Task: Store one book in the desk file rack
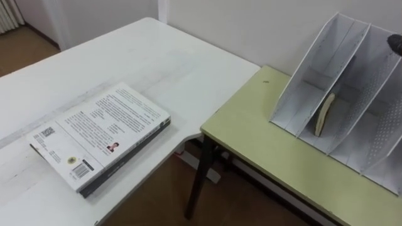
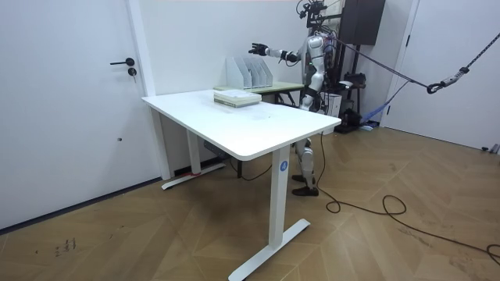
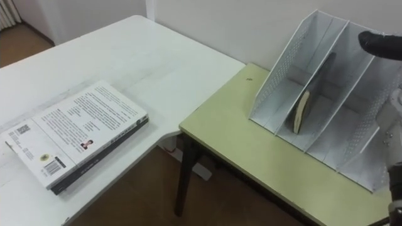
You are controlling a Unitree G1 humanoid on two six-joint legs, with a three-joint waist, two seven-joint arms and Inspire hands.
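A white perforated file rack (image 3: 276, 75) with several slots stands on a green desk (image 3: 251, 157). A book (image 3: 302, 113) stands on edge in the rack's second slot from the left, leaning, its tan page edge toward me; nothing holds it. My right hand (image 3: 379, 43) hovers above the rack's right part, dark fingers stretched out and apart from the book. In the room view the same hand (image 2: 256, 50) reaches out over the rack (image 2: 250, 72), fingers spread. Two more books (image 1: 100, 135) lie stacked flat on the white desk (image 1: 125, 56), a white printed cover on top.
The white desk meets the green desk at a corner, with a gap of wooden floor (image 1: 157, 194) below. A wall runs just behind the rack. In the room view I stand at the green desk, beyond the white table (image 2: 258, 129).
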